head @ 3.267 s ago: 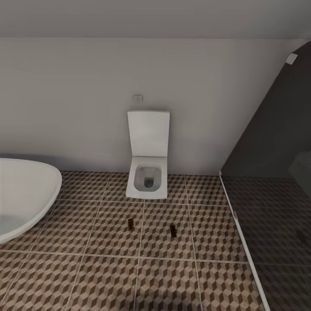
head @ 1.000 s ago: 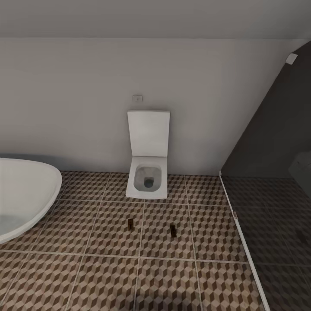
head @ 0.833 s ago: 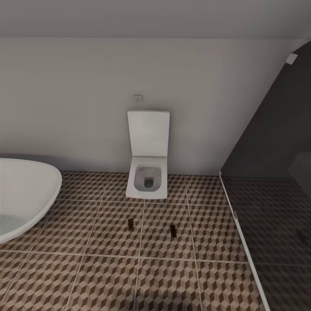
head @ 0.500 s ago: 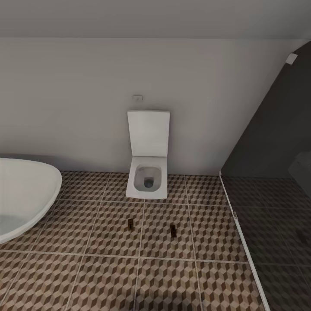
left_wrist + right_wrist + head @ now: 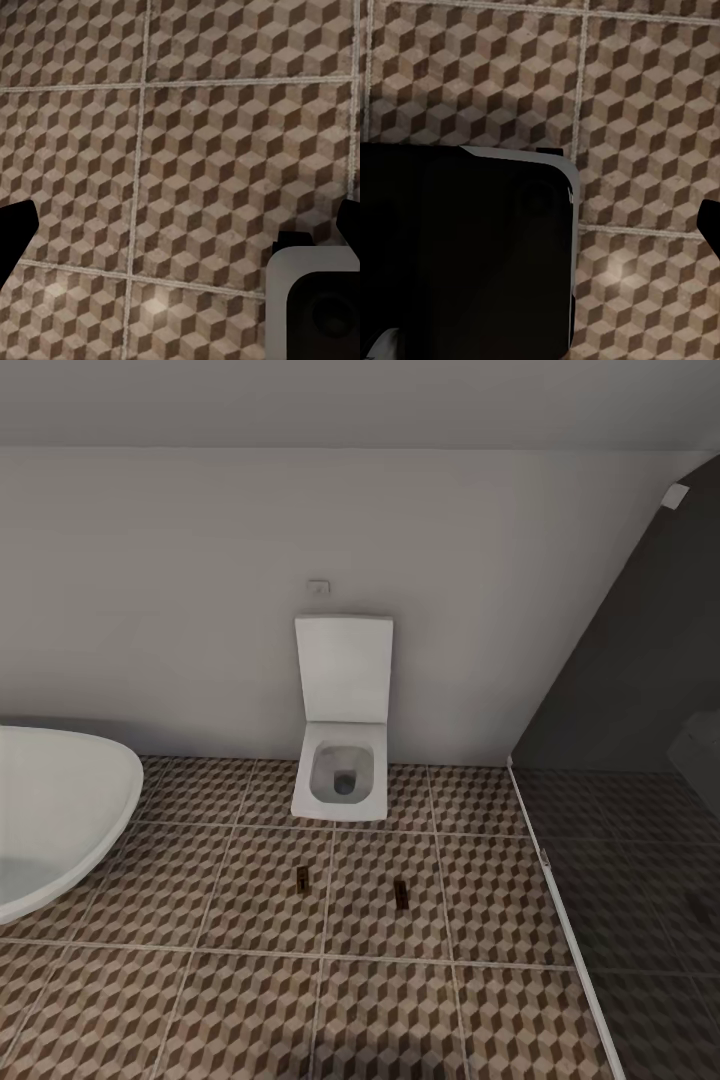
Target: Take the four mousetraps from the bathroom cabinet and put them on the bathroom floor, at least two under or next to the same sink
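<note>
Two mousetraps on the bathroom floor, in front of the toilet.

Head view: one mousetrap [image 5: 301,876] and a second mousetrap [image 5: 400,893] lie apart on the cube-patterned bathroom floor [image 5: 250,1000], near the white toilet [image 5: 343,755]; a white bathtub [image 5: 60,810] sits at the left and a dark glass panel [image 5: 640,760] at the right. Left wrist view: the left gripper [image 5: 180,229] shows dark fingertips [image 5: 15,232] spread wide, empty above the tiles. Right wrist view: one dark tip [image 5: 711,225] of the right gripper over tiles beside a black robot part [image 5: 465,255]; I cannot tell its state.

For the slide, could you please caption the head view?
Two mousetraps lie on the patterned floor before a white toilet, bathtub alongside.
</note>
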Motion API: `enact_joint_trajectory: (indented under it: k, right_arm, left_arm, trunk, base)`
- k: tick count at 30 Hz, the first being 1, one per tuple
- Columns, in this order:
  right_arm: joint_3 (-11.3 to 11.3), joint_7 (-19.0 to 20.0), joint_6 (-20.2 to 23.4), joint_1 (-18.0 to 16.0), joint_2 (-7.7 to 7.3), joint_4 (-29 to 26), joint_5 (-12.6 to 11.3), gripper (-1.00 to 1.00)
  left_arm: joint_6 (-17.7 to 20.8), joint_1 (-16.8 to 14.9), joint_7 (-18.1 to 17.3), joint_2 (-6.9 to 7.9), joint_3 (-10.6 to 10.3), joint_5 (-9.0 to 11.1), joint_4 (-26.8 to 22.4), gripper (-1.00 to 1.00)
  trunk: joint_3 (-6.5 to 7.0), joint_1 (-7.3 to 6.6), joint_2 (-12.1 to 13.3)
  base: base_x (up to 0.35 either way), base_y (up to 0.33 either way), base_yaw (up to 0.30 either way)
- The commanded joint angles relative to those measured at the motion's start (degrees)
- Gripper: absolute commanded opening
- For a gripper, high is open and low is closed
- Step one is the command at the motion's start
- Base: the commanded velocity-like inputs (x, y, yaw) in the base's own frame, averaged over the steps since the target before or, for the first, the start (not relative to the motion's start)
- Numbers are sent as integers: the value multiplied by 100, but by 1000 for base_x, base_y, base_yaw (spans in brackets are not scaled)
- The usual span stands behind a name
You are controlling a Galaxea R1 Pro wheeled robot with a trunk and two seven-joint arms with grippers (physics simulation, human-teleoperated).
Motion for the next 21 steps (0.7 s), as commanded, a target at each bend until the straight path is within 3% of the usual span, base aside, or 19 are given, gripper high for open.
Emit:
enact_joint_trajectory:
  k: [1,21]
  right_arm:
    - [17,22,-19,-3,-2,3,-22,100]
    - [19,22,-19,-3,-2,5,-22,100]
  left_arm:
    - [-25,-7,25,-3,-49,15,18,100]
    - [-25,-7,25,-3,-49,15,18,100]
  trunk:
    - [-8,3,-9]
    - [-8,3,-9]
  base:
    - [0,0,0]
    - [0,0,0]
